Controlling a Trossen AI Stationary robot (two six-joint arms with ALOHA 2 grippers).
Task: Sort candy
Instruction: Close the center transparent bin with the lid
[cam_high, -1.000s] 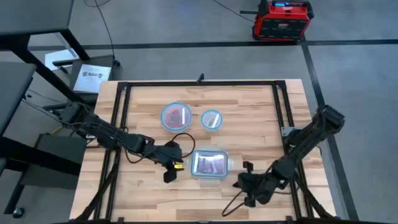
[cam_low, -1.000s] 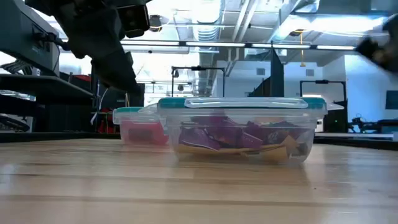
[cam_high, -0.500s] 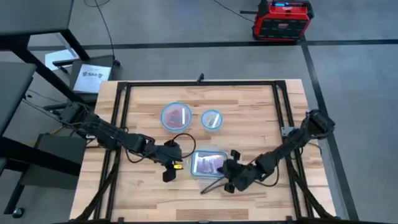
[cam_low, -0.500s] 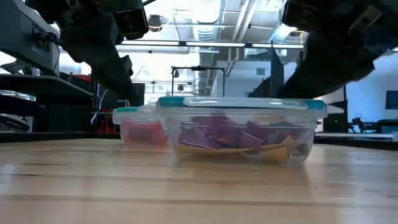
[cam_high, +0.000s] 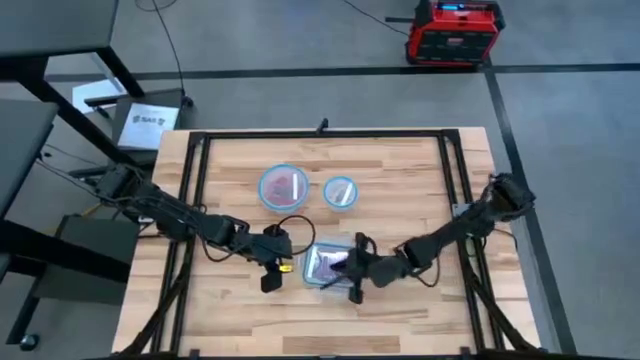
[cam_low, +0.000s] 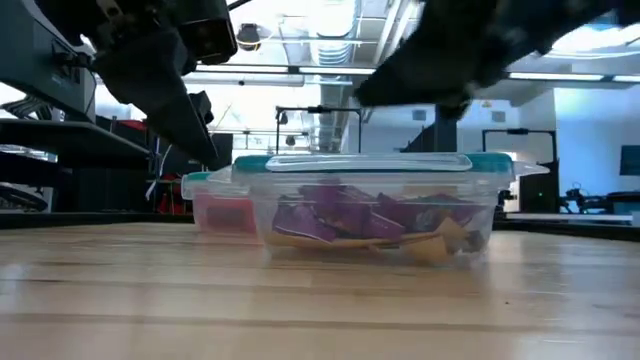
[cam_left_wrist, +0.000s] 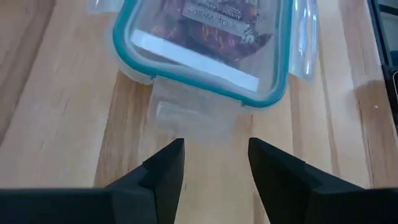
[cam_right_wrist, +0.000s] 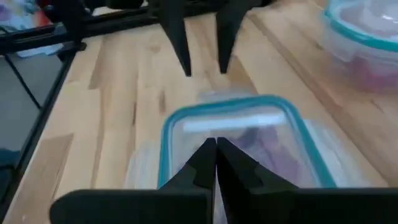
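Bright, even overhead light; ceiling glare in the low view, with a motion-blurred arm.

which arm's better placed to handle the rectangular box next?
Right, probably. The right end effector, fingers shut, sits over the lidded rectangular box of purple candy, at its lid. The left end effector is open, beside the box's near end, not touching.

Rectangular container (cam_high: 330, 265): clear with teal rim, holding purple and orange candy (cam_low: 370, 222). Far-left round container (cam_high: 284, 187): clear, blue rim, red contents. Table (cam_high: 400, 170): light wood grain. Grippers: black.
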